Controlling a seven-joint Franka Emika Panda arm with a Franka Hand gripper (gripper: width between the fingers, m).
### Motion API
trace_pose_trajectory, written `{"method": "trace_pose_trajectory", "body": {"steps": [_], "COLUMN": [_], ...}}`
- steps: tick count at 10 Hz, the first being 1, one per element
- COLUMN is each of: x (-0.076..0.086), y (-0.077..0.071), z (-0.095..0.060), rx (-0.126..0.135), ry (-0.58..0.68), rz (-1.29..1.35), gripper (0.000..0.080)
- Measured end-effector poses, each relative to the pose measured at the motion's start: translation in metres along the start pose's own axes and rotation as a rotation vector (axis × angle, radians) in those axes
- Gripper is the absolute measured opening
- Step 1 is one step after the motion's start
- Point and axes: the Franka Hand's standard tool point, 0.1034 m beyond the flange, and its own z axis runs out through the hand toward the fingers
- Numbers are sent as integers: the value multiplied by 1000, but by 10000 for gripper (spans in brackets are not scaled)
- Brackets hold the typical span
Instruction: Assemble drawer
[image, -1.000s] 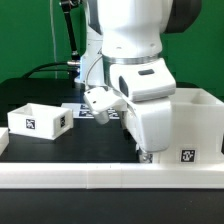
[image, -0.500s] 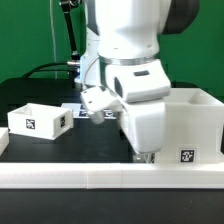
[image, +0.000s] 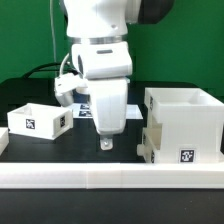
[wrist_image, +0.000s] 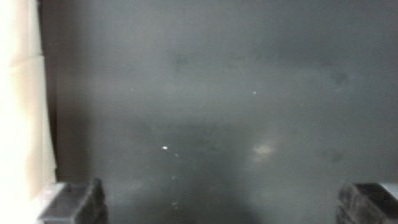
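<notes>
The drawer's large white open housing (image: 185, 122) stands at the exterior view's right, with a tag on its front. A smaller white part (image: 147, 146) shows against its left side, low down; I cannot tell whether it sits inside the housing. One small open-top tray (image: 37, 120) stands at the left. My gripper (image: 106, 144) hangs just above the black table between tray and housing, holding nothing. In the wrist view the gripper (wrist_image: 222, 203) is open wide, with dark fingers (wrist_image: 75, 203) at both sides and only bare table between them.
The long white border wall (image: 110, 179) runs along the front of the table. The marker board (image: 82, 111) lies behind my arm. In the wrist view a pale strip (wrist_image: 18, 90) runs along one side.
My arm has moved to the exterior view's left, away from the housing. The housing, partly covered by the arm before, now shows in full.
</notes>
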Motion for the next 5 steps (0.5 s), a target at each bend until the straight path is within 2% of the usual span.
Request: {"method": "trace_pose_trajectory", "body": {"steps": [1, 3, 5], "x": [-5, -5, -6], "y": [-7, -24, -26], "z": [-5, -3, -2], "rx": [-47, -98, -94], "ry": [2, -4, -5], "rz": [78, 150, 148], "gripper": [649, 649, 649]}}
